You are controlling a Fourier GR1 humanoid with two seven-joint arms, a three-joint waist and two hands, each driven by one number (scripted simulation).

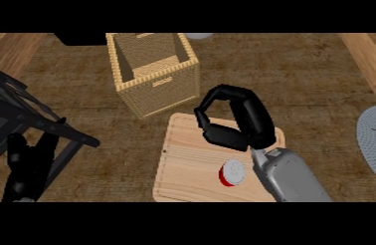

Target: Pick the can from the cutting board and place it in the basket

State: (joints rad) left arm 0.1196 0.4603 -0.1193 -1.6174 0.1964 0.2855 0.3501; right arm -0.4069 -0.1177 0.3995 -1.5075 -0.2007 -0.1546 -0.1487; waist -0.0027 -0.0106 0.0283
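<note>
Right hand (pixel 238 120) curled empty above cutting board (pixel 191 159), can (pixel 231 172) upright

A kitchen is suggested: a wooden cutting board (pixel 192 159) and a wicker basket (pixel 158 87) are set on a brown bench (pixel 294 79).

A single head view looks steeply down, close over the counter (pixel 294 74), forearms entering from below.
</note>
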